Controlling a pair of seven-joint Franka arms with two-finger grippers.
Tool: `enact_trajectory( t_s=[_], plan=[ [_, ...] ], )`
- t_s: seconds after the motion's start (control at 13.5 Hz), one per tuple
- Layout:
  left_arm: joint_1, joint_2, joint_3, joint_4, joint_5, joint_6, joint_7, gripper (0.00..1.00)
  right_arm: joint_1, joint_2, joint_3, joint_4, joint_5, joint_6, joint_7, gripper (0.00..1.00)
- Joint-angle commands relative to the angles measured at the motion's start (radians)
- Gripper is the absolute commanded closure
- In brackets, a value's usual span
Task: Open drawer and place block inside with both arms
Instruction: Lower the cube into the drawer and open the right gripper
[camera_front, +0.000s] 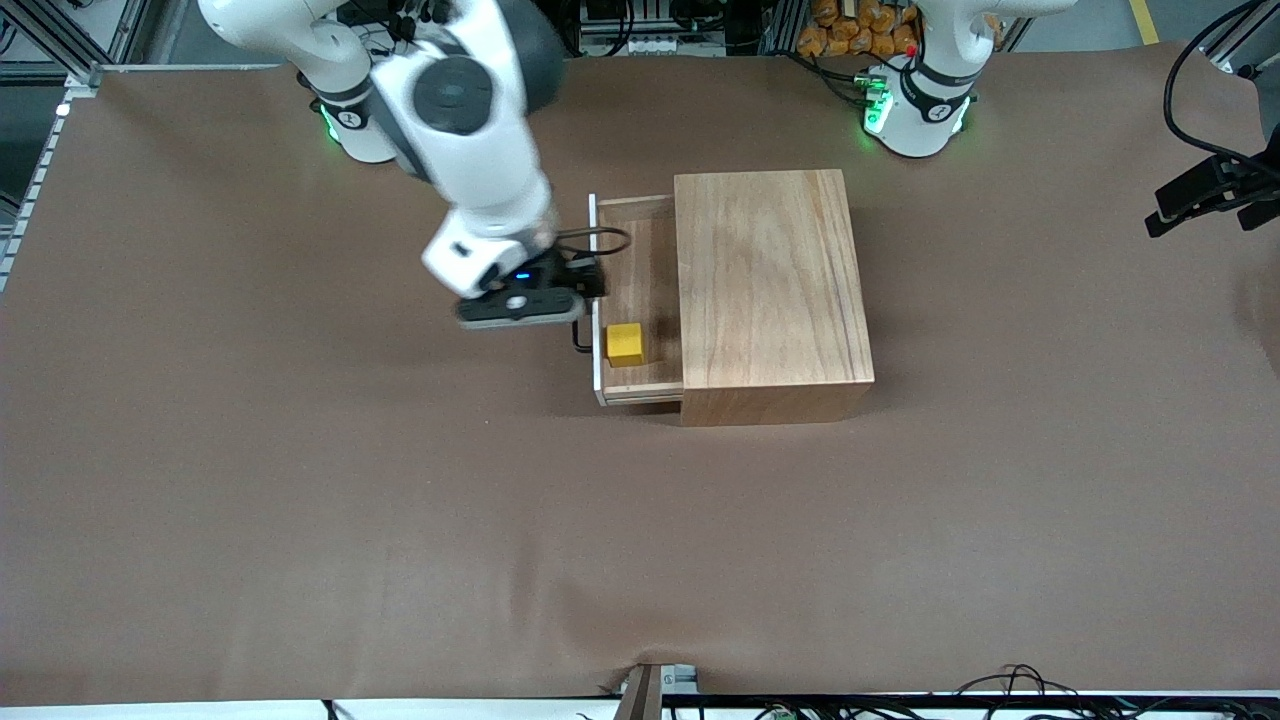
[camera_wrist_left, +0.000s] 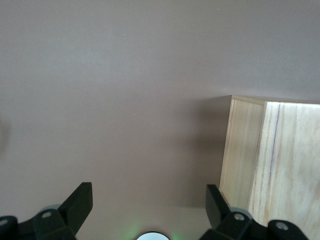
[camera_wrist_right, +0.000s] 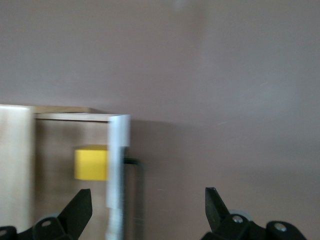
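Drawer (camera_front: 640, 300) open, block (camera_front: 625, 344) inside; residual collision risk at handle (camera_front: 590, 290).

Noted: yellow block resting on drawer floor, close against white front panel, toward the end nearer the front camera; drawer drawn out from wooden cabinet (camera_front: 770, 290) toward the right arm's end of the table. Right gripper (camera_front: 590, 285) positioned over the handle and front panel, fingers (camera_wrist_right: 75, 210) spread wide, holding nothing. Left gripper (camera_wrist_left: 149, 210) at the right edge of the front view, poised above bare table (camera_wrist_left: 125, 100) beside a cabinet corner, likewise spread and empty; left arm waiting. Judged hazards: snagging a right finger on the wire handle on withdrawal, dragging the drawer or shifting the cabinet; jolting the block if the panel gets struck. Recommended: straight lift clear of the handle.
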Motion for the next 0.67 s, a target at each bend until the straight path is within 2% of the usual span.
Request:
enact_trajectory(
  t_s=[0.0,0.37,0.59],
  plan=[
    [0.009,-0.028,-0.005,-0.022,-0.003,0.016,0.029,0.0,-0.142,-0.09,0.015,-0.027,-0.002,-0.113,-0.215,0.0],
    [0.012,-0.031,-0.003,-0.022,-0.003,0.014,0.033,0.0,-0.415,-0.128,0.017,-0.027,0.012,-0.222,-0.555,0.0],
    [0.012,-0.044,-0.002,-0.028,-0.003,0.008,0.035,0.0,-0.515,-0.177,0.017,-0.029,0.012,-0.271,-0.657,0.0]
  ],
)
